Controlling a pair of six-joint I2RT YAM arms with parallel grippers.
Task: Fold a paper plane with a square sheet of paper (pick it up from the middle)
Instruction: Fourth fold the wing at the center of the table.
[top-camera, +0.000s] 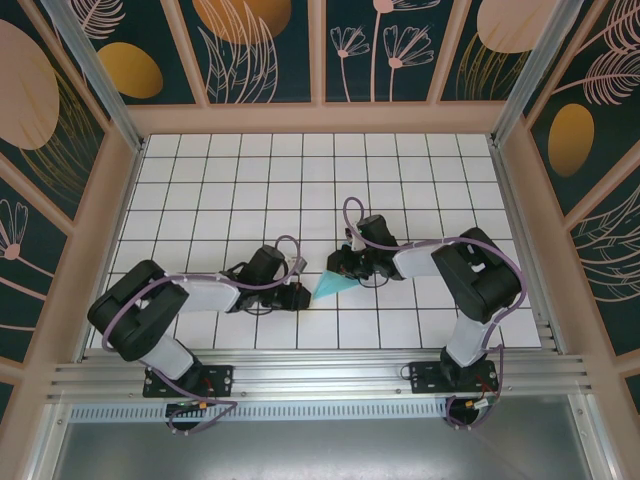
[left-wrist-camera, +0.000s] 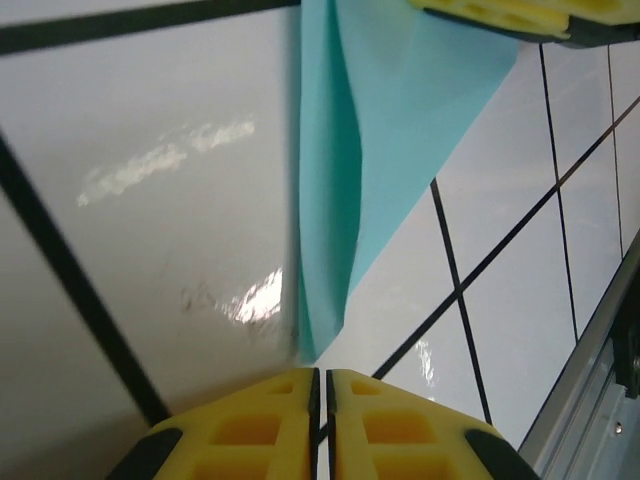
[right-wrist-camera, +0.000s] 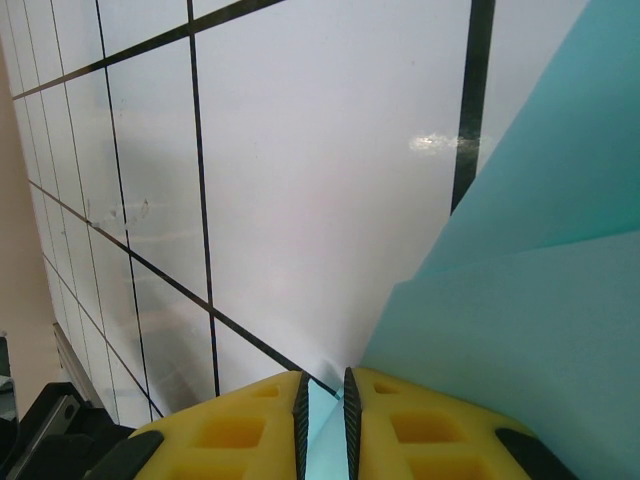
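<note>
While right pincer (right-wrist-camera: 323, 380) stands slightly open over half-folded paper (top-camera: 328, 287), left pincer (left-wrist-camera: 322, 374) sits nearly closed, empty, beside its point; likely creasing step; next: left moves to paper's edge beside right pincer, presses fold.

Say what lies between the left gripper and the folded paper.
Left wrist view: a sliver of bare tiled table; the folded paper seems to end just short of the left gripper.
</note>
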